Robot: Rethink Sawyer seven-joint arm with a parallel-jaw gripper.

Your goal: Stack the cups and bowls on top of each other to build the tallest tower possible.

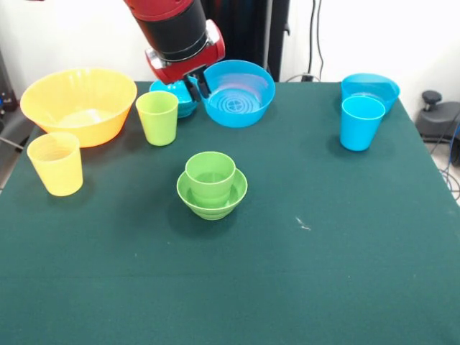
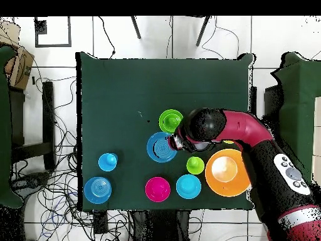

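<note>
The tower (image 1: 212, 185) is a green cup nested in a small green bowl at mid table, and it shows from above as the tower (image 2: 170, 120). My gripper (image 1: 196, 83) is shut on the left rim of the wide blue bowl (image 1: 238, 93), which tilts toward the camera. Overhead, the gripper (image 2: 173, 142) meets that bowl (image 2: 160, 147) just beside the tower. A yellow-green cup (image 1: 158, 117) and a pale yellow cup (image 1: 56, 163) stand to the left. The sky blue cup (image 1: 361, 122) is at the right.
The big yellow-orange bowl (image 1: 79, 104) fills the far left corner. A small blue bowl (image 1: 176, 99) sits behind my gripper, and another blue bowl (image 1: 370, 88) sits behind the sky blue cup. Only the overhead view shows a pink bowl (image 2: 157, 189).
</note>
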